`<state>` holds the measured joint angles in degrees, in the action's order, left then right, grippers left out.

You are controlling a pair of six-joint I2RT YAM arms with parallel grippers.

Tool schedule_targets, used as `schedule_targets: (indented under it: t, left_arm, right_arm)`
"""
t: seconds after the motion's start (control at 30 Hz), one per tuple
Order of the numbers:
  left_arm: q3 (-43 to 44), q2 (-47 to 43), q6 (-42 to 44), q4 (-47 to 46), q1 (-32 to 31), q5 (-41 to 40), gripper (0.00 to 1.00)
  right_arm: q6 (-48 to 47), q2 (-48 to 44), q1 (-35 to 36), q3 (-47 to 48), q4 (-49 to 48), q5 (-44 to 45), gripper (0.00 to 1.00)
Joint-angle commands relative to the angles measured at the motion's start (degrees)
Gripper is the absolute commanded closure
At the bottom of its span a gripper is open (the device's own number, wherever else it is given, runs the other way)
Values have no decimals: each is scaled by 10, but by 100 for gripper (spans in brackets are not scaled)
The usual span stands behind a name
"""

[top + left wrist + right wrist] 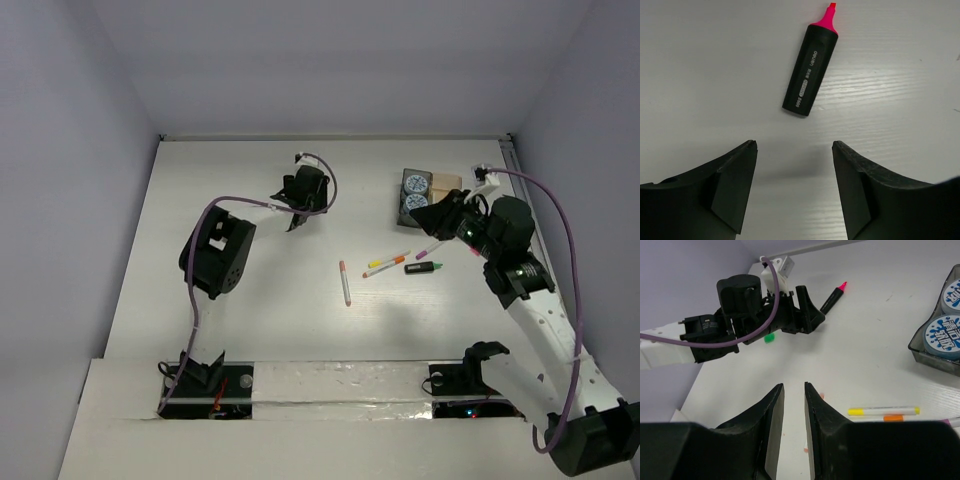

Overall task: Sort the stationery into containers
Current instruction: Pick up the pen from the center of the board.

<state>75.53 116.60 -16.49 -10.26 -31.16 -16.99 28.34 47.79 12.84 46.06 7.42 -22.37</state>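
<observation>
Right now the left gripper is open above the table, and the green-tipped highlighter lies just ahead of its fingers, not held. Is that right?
Not quite. The highlighter ahead of the left gripper has a pink tip, not a green one. The left wrist view shows it lying flat on the table, clear of the open fingers and not held.

Place: robot lab, a boxed test cell.
Enclosure: plain pale walls (70, 200) closing in a white surface (260, 330).
Rig: left arm (215, 255) and right arm (540, 320) mounted at the near edge, purple cable (690, 342) trailing.
Props: a few loose pens (388, 259).
</observation>
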Motion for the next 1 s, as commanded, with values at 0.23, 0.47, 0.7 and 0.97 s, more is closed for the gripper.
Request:
schedule_targets:
  t: [0.23, 0.47, 0.7, 0.97]
  left_arm:
    - [131, 79, 75, 32, 36, 71, 41]
    - [198, 126, 95, 60, 41, 77, 42]
    - [206, 151, 94, 67, 41, 79, 55]
    - [191, 163, 92, 66, 41, 55, 98]
  right_arm:
    - [-7, 20, 17, 2, -48, 5, 71]
    - [-7, 28, 23, 0, -56, 14, 71]
    - [-5, 31, 33, -2, -59, 22, 71]
    - [-16, 11, 33, 1, -37, 56, 70]
